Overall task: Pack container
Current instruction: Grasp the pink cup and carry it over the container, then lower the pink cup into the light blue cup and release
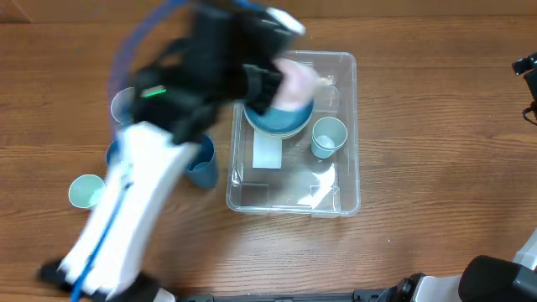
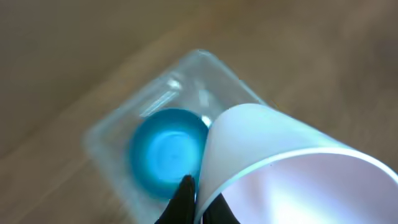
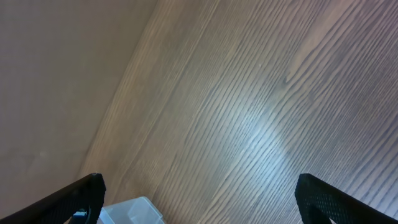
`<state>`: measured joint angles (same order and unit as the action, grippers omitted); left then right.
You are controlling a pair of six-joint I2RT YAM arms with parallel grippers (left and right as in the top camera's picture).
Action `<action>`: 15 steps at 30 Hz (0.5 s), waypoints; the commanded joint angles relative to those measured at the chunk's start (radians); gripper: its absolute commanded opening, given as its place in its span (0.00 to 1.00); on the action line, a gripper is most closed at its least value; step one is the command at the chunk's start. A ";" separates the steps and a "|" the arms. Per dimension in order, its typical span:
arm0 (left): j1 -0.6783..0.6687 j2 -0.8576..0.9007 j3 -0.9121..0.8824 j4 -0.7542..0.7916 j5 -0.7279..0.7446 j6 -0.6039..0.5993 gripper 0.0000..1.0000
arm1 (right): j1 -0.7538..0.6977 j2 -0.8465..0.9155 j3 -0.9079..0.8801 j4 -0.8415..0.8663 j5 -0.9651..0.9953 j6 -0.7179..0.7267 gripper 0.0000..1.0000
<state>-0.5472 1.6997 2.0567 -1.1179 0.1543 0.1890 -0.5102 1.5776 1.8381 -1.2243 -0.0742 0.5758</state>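
Note:
The clear plastic container [image 1: 336, 180] sits mid-table with a white label on its bottom. Inside it are a blue bowl [image 1: 277, 122] stacked on a cream bowl, and a pale blue cup [image 1: 328, 137]. My left gripper [image 1: 273, 84] hovers over the container's far end, shut on the rim of a pale pink cup [image 1: 295, 84]. In the left wrist view the fingers [image 2: 198, 200] pinch the cup's wall [image 2: 273, 162], with the blue bowl [image 2: 168, 152] and container [image 2: 106, 140] below. My right gripper [image 3: 199, 211] is open and empty over bare table, a container corner [image 3: 130, 213] below it.
Left of the container, partly hidden by my left arm, stand a clear-blue cup [image 1: 123, 102], a dark blue cup [image 1: 202, 164] and a mint cup [image 1: 86, 191]. The right arm's gripper [image 1: 527, 71] is at the far right edge.

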 commanded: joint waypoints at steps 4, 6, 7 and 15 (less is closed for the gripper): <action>-0.122 0.243 -0.013 0.047 0.026 0.111 0.04 | -0.002 -0.013 0.000 0.002 0.002 0.005 1.00; -0.143 0.300 -0.013 0.057 0.021 0.111 0.04 | -0.002 -0.013 0.000 0.002 0.002 0.005 1.00; -0.148 0.319 -0.013 0.057 0.018 0.111 0.04 | -0.002 -0.013 0.000 0.002 0.002 0.005 1.00; -0.147 0.407 -0.013 0.060 -0.069 0.111 0.04 | -0.002 -0.013 0.000 0.002 0.002 0.005 1.00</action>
<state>-0.6926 2.0769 2.0403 -1.0691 0.1188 0.2699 -0.5098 1.5776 1.8381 -1.2243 -0.0738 0.5755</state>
